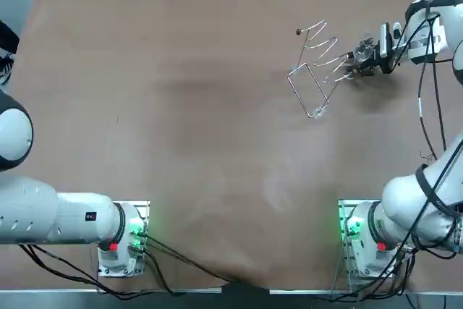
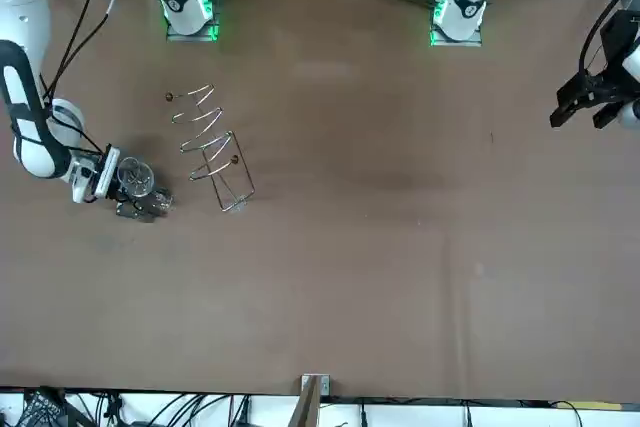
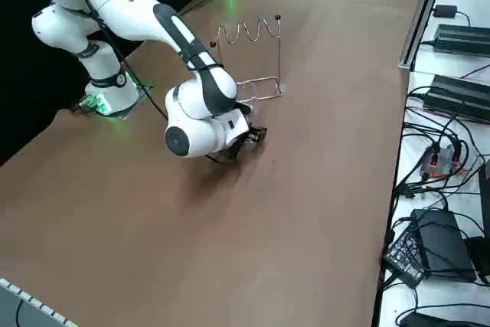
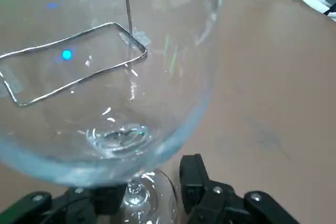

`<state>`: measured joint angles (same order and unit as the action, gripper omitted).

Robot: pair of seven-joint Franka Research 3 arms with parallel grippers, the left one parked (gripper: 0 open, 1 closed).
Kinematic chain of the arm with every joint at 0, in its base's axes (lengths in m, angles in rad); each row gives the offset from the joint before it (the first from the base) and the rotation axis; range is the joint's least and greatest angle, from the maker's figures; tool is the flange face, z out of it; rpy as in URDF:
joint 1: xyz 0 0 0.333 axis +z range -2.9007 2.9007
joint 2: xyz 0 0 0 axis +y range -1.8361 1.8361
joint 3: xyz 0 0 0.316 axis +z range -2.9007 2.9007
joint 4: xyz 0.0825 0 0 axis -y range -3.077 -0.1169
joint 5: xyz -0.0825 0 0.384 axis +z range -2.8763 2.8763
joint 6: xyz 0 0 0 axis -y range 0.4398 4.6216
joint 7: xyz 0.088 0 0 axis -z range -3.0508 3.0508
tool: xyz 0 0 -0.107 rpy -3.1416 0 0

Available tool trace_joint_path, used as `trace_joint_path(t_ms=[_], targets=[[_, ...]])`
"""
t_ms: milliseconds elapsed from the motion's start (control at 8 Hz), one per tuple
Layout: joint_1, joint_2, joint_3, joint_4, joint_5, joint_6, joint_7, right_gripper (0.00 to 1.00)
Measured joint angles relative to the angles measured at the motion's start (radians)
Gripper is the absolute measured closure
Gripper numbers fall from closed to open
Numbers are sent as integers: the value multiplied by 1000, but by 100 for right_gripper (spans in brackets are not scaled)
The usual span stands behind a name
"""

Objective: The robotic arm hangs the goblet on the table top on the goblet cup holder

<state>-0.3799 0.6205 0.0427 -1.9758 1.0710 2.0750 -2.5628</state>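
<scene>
**A:** Where is the goblet (image 1: 364, 51)?

**B:** In the upper right of the top view, at the tip of the right hand (image 1: 359, 65). It is just to the right of the wire cup holder (image 1: 316, 70) and apart from it. The arm reaches in from the right edge of that frame.

**A:** And the hand's state?

**B:** It has the goblet by the stem. In the wrist view the two black fingers (image 4: 194, 177) are drawn in on either side of the stem, low under the bowl, and glass fills the gap between them.

**A:** How does the glass sit?

**B:** Upright, with the bowl's mouth up. In the front view its rim reads as a circle at the left middle of the frame. I cannot tell whether its foot touches the counter (image 1: 181, 142) or hangs just above it.

**A:** And the holder?

**B:** It stands on the brown counter. A zigzag wire rail runs along the top, and a rectangular wire loop lies flat as the base. In the right side view it is in the upper middle, and the hand sits low just below and left of the base. Through the clear bowl, the wrist view shows the base loop and one thin upright wire.
</scene>
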Motion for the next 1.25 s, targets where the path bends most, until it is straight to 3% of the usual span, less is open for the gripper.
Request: trace_joint_path(t_ms=[500, 625, 1250], targets=[[-5, 1, -3, -2, 3, -1, 0, 67], [-7, 1, -3, -2, 5, -4, 1, 87], [-17, 0, -3, -3, 6, -9, -3, 87]])
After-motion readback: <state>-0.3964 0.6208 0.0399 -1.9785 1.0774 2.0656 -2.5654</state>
